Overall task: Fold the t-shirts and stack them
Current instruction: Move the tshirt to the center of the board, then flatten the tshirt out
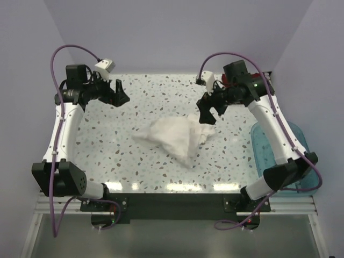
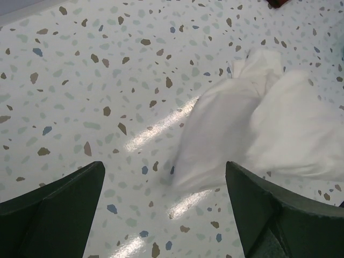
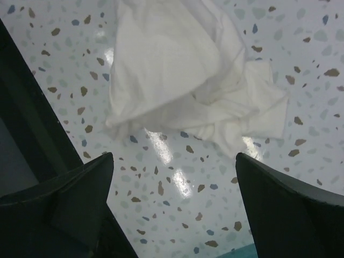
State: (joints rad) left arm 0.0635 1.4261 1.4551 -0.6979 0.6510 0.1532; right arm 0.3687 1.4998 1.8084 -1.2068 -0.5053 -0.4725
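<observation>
My left fingers [image 1: 119,95] and right fingers [image 1: 207,114] stood spread; the crumpled white t-shirt [image 1: 174,137] lay just ahead of the right ones.

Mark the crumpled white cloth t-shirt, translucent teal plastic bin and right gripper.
crumpled white cloth t-shirt [image 1: 174,135], top view, middle of the heap.
translucent teal plastic bin [image 1: 258,146], top view, left wall.
right gripper [image 1: 208,119], top view, between fingertips.
</observation>
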